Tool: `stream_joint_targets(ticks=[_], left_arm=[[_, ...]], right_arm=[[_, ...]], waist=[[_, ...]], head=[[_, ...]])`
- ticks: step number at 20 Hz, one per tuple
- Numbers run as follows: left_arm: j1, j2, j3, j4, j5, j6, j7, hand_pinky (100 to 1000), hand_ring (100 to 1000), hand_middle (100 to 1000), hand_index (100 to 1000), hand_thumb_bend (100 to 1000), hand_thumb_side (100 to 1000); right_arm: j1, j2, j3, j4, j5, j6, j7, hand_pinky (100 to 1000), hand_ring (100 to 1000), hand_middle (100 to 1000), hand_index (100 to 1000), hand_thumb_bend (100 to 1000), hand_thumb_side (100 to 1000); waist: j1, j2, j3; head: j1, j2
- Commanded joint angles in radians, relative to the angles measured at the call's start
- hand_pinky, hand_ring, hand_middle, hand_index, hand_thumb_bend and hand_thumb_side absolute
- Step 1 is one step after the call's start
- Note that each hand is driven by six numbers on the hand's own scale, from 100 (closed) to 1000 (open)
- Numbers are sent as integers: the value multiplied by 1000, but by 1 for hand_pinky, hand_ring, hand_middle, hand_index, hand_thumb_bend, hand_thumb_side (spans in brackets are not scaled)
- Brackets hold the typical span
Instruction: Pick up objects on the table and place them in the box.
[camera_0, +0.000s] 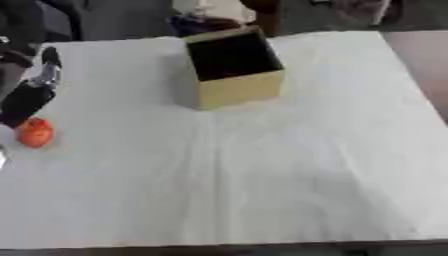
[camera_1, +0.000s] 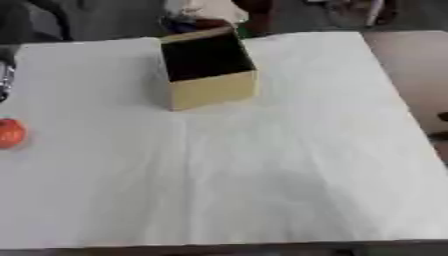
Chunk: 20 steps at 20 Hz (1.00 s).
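Orange round object (camera_0: 35, 133) at bench's (camera_0: 262, 175) left edge, well apart from open cardboard box (camera_0: 234, 70); left robot hand (camera_0: 26, 100) just above it, plain in left eye view only; finger spread impossible to tell.

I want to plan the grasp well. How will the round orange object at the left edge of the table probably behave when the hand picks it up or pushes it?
The orange object looks round, so a push would probably roll it across the white table. It looks small beside the left hand above it, so likely light. Its smooth-looking curve may slip between fingers.
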<state>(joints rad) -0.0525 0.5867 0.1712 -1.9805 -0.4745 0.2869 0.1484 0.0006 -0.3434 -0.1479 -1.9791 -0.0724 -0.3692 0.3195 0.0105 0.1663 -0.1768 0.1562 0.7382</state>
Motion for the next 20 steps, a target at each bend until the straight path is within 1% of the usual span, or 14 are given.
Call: stream_joint_targets(ticks=[1,5,9,11,13,16,20], left_arm=[[-3,32,19,-17,-24,9,-25,814,639,632,889,226,672],[-1,51,28,15,-77,28,-95,815,650,648,894,250,633],[-1,69,40,79,-136,46,-168,815,660,663,897,255,597],[-3,81,41,120,-165,53,-222,815,670,680,908,263,591],[-7,95,42,156,-189,52,-290,815,673,686,912,268,587],[-21,119,50,208,-228,53,-374,809,677,692,907,288,549],[-38,148,53,274,-246,45,-443,808,679,694,904,321,489]], right_arm=[[-3,-17,-8,-21,2,-4,0,725,1000,747,962,100,470],[-2,-17,-7,-21,3,-2,1,725,1000,748,962,100,465],[-1,-15,-6,-21,4,1,4,725,1000,747,963,100,470],[1,-16,-7,-21,5,2,4,724,1000,747,963,100,470],[1,-15,-7,-21,6,4,4,724,1000,747,963,100,470],[2,-15,-8,-21,7,5,4,724,1000,747,963,100,470],[3,-15,-7,-21,8,6,6,724,1000,747,964,100,470]], waist=[[-1,-14,2],[1,-14,2],[2,-15,1],[3,-16,2],[4,-16,2],[5,-17,3],[6,-17,2]], head=[[-1,1],[-2,1],[-5,-1],[-5,3],[-5,3],[-6,3],[-8,2]])
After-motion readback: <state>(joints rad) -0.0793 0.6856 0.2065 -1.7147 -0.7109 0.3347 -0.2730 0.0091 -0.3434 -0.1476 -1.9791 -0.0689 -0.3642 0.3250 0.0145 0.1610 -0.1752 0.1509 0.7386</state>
